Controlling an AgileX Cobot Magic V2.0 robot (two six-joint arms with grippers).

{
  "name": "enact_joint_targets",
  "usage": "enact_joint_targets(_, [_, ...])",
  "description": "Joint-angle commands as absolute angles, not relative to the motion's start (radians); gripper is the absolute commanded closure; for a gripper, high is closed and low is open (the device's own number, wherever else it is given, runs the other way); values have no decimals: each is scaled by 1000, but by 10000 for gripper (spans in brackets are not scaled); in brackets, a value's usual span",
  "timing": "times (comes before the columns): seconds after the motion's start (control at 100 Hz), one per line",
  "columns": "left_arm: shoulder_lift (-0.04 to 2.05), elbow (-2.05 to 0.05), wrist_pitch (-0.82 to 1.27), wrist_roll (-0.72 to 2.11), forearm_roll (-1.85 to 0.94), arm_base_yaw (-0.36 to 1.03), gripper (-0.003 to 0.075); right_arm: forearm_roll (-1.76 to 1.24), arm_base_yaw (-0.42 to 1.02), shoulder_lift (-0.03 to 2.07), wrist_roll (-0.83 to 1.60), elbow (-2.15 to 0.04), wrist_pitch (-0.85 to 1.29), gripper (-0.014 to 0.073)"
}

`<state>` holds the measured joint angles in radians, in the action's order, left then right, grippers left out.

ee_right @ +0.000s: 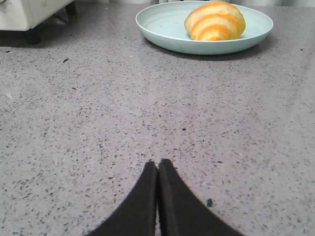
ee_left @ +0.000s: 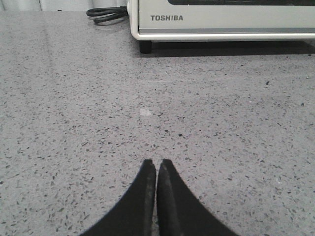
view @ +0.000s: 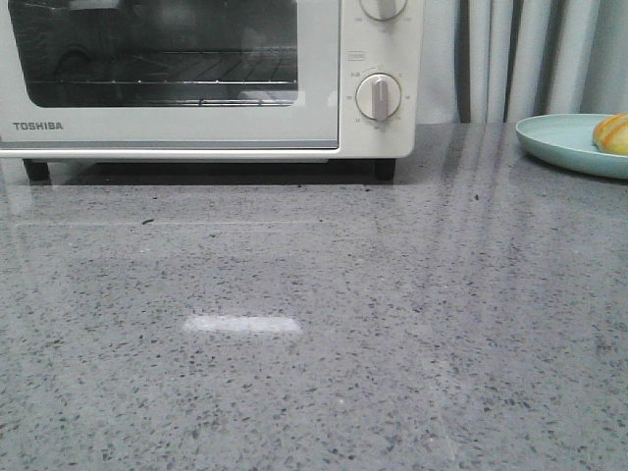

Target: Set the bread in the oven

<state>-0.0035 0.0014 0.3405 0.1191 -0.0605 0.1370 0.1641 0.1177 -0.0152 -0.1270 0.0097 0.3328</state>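
The bread (ee_right: 215,20), golden-orange with cream stripes, lies on a pale teal plate (ee_right: 162,22); in the front view it (view: 612,133) shows only partly at the right edge. The white TOSHIBA oven (view: 196,128) stands at the back left with its glass door closed; its front also shows in the left wrist view (ee_left: 221,22). My left gripper (ee_left: 157,163) is shut and empty over the bare counter, well short of the oven. My right gripper (ee_right: 157,163) is shut and empty, well short of the plate. Neither gripper shows in the front view.
Grey speckled counter (view: 314,324). The oven's black power cord (ee_left: 106,14) lies coiled beside the oven. Grey curtains (view: 520,59) hang behind the counter. Two round dials (view: 378,96) sit on the oven's right side.
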Motion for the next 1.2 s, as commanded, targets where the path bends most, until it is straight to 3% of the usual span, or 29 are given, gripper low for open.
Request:
enact_joint_targets(0.0, [-32, 23, 281, 108, -63, 136, 741, 164, 110, -28, -119, 23, 303, 643])
enact_joint_targets(0.82, [-32, 23, 281, 108, -50, 136, 741, 181, 110, -28, -119, 23, 299, 643])
enact_joint_targets(1.19, [-32, 23, 281, 108, -50, 136, 741, 146, 110, -28, -121, 23, 31, 643])
